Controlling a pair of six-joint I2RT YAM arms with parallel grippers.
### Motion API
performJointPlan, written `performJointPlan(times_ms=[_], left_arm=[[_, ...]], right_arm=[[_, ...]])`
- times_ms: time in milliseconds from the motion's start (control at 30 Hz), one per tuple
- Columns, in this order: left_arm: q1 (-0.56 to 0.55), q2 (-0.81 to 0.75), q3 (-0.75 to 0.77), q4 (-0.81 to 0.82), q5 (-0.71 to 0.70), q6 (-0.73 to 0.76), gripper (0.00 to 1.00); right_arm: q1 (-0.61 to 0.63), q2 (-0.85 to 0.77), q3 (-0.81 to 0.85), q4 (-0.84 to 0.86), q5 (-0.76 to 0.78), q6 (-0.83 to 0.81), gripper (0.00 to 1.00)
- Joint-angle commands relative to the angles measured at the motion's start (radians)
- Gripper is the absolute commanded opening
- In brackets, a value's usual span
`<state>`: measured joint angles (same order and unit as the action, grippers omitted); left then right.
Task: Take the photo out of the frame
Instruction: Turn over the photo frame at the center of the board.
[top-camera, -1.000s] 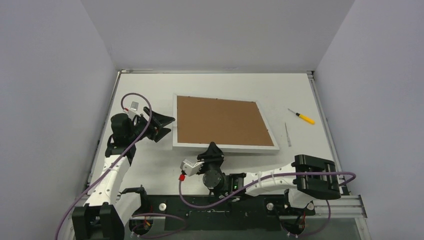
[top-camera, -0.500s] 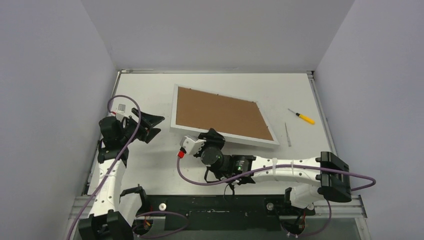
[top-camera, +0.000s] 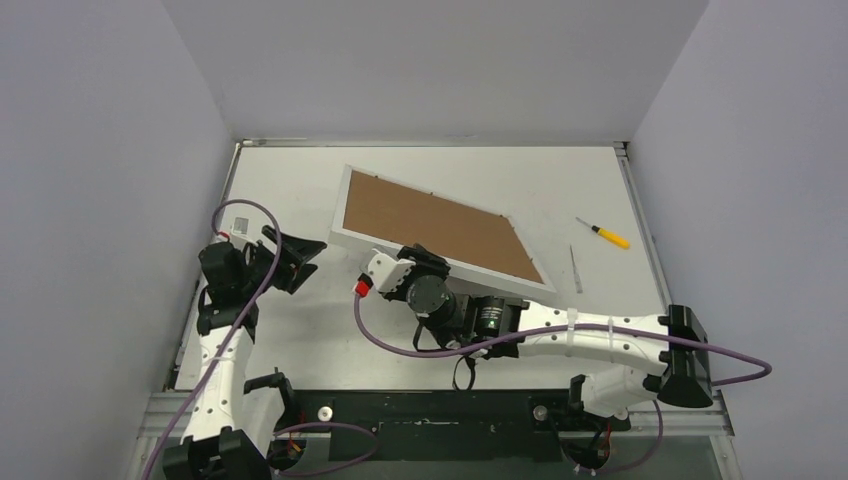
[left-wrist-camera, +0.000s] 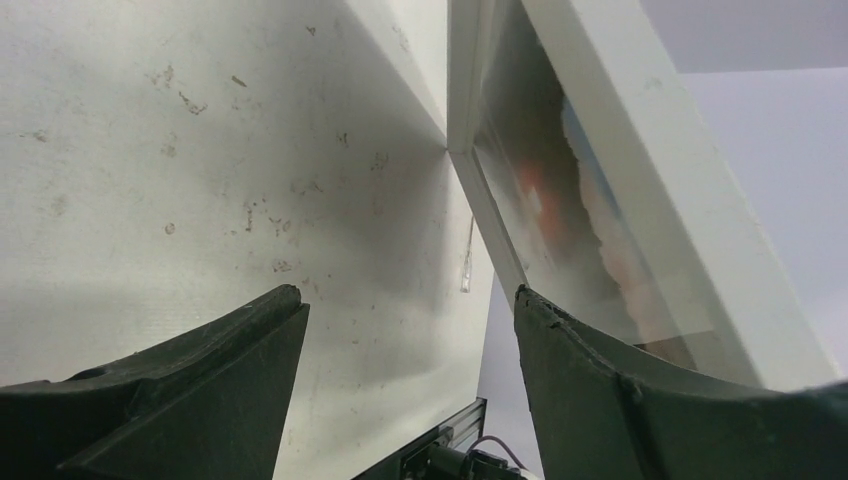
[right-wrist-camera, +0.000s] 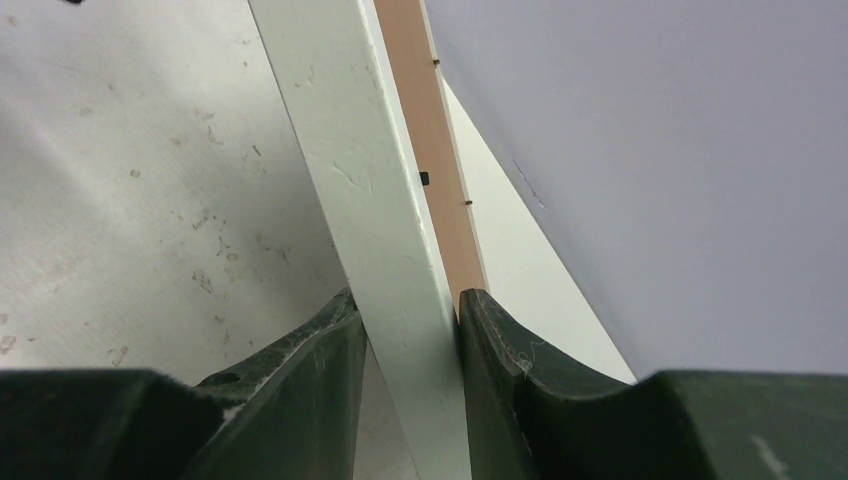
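Note:
The frame (top-camera: 345, 205), white with a brown back panel (top-camera: 430, 225), is tipped up on its far edge, back side toward the overhead camera. My right gripper (top-camera: 424, 260) is shut on its near white border (right-wrist-camera: 350, 150), one finger on the front and one against the brown back (right-wrist-camera: 432, 120). The photo (left-wrist-camera: 560, 220) shows in the left wrist view on the frame's lifted underside, reddish glow and pale cloud behind the glazing. My left gripper (top-camera: 303, 258) stands open left of the frame, nothing between its fingers (left-wrist-camera: 407, 300).
A yellow-handled screwdriver (top-camera: 610, 236) and a thin metal tool (top-camera: 577, 268) lie right of the frame. Grey enclosure walls close in the table (top-camera: 300, 330) on the left, right and back. The right arm stretches across the near middle.
The right gripper has raised the frame's near edge, tilting it up from flat, and reached further forward and left. The left gripper has drawn back to the left, still open.

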<state>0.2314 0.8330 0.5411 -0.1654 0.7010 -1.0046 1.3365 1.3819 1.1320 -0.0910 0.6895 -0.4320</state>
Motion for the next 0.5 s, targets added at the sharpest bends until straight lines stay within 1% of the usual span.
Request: performJointPlan(times_ms=[0,67,167,333,467], left_arm=[[0.005,-0.015,-0.053,0.143,0.002,0.001,0.73],[-0.004,-0.016,-0.094,0.242,0.003,-0.036,0.71],[-0.029,-0.01,-0.134,0.323,-0.008,-0.068,0.7],[-0.086,0.007,-0.129,0.334,-0.045,-0.062,0.7],[-0.112,0.011,-0.114,0.328,-0.065,-0.053,0.7]], right_arm=[[0.002,-0.119,0.098,0.168,0.004,0.131,0.05],[-0.003,-0.115,0.124,0.148,0.012,0.138,0.05],[-0.017,-0.096,0.179,0.096,0.019,0.157,0.05],[-0.032,-0.084,0.264,-0.004,-0.007,0.183,0.05],[-0.036,-0.058,0.331,-0.057,-0.023,0.16,0.05]])
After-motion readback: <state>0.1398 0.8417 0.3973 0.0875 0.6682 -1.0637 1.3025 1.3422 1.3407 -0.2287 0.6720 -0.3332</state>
